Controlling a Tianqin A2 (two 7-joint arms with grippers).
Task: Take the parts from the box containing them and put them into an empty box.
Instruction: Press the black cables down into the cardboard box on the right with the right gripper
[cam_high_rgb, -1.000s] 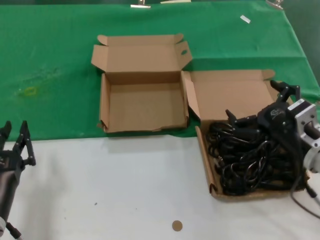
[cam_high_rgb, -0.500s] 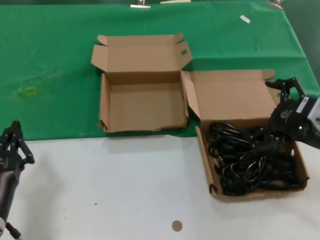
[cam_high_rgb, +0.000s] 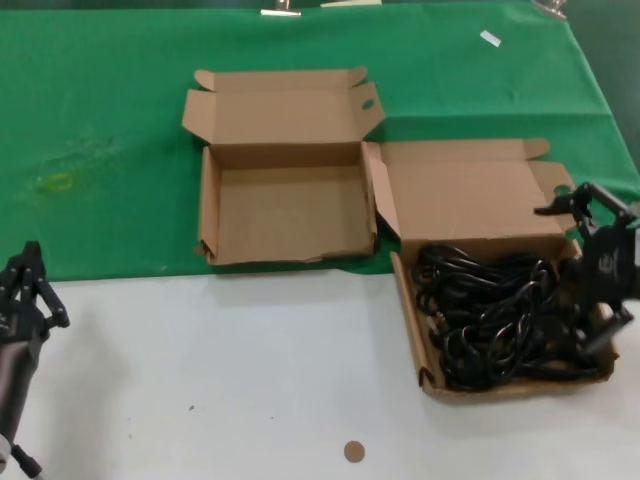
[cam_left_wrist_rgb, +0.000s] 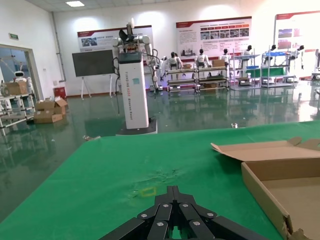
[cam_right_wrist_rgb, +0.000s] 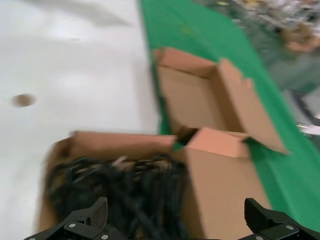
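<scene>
The box containing the parts (cam_high_rgb: 408, 300) stands at the right with its lid folded back. It holds a tangled heap of black cables (cam_high_rgb: 495, 315), also seen in the right wrist view (cam_right_wrist_rgb: 125, 195). My right gripper (cam_high_rgb: 572, 278) hangs open over that box's right end, just above the cables, with nothing between its fingers (cam_right_wrist_rgb: 175, 215). The empty box (cam_high_rgb: 285, 215), with an oval hole in its lid flap, lies on the green cloth to the left of the full one. My left gripper (cam_high_rgb: 29, 258) is parked at the table's near left, shut and empty (cam_left_wrist_rgb: 173, 192).
A green cloth (cam_high_rgb: 100, 120) covers the far half of the table and white surface (cam_high_rgb: 230, 370) the near half. A small brown disc (cam_high_rgb: 353, 451) lies near the front edge. A white tag (cam_high_rgb: 489, 38) rests on the cloth at the far right.
My right gripper has swung from over the middle of the cables out to the box's right end. My left gripper's fingers have closed.
</scene>
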